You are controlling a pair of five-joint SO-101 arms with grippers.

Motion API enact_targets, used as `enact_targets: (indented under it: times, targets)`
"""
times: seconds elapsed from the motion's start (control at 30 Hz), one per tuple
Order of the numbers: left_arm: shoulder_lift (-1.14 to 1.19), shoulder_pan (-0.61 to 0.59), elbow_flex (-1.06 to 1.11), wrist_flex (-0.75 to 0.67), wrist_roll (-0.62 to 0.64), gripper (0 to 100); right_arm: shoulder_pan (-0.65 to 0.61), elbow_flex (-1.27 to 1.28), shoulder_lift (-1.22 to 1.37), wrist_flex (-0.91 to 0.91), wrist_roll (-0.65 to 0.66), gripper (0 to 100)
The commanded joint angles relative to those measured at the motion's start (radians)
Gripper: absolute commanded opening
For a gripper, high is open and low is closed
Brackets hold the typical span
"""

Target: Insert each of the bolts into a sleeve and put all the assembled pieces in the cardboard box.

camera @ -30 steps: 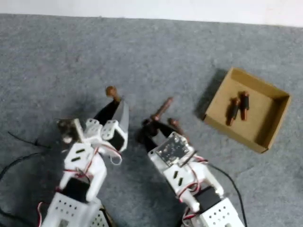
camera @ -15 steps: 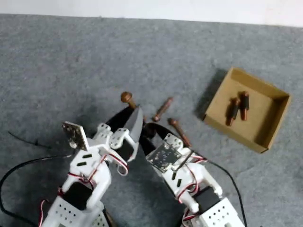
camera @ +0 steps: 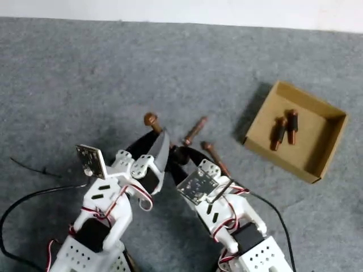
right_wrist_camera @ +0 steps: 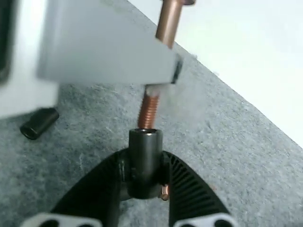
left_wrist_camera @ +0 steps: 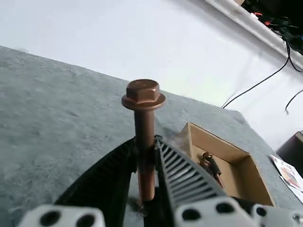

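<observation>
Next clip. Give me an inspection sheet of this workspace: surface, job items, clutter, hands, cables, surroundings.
Surface: grey carpeted tabletop.
Job's things: open cardboard box holding two assembled bolt-and-sleeve pieces; two loose copper bolts on the carpet ahead of the arms; one loose black sleeve lying on the carpet.
Clutter: nothing seen.
Hands: left hand shut on a copper hex-head bolt; right hand shut on a black cylindrical sleeve, with the bolt's threaded tip at the sleeve's mouth.
Cables: black cable on the carpet by the left arm; another by the right arm.
Surroundings: white strip beyond the carpet's far edge.
</observation>
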Motion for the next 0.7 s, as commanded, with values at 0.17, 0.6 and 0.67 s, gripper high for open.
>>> enact_targets:
  times: [0.17,0.6,0.67]
  targets:
    - [-0.005,0.058,0.018,0.026,0.009,0,0.012,0.120,-0.021,-0.005,0.005,0.5]
    - [-0.002,0.061,0.019,0.121,0.009,0,0.012,0.122,-0.021,-0.002,0.002,0.5]
    - [-0.002,0.084,0.019,0.160,0.008,0,0.012,0.122,-0.021,-0.002,0.002,0.5]
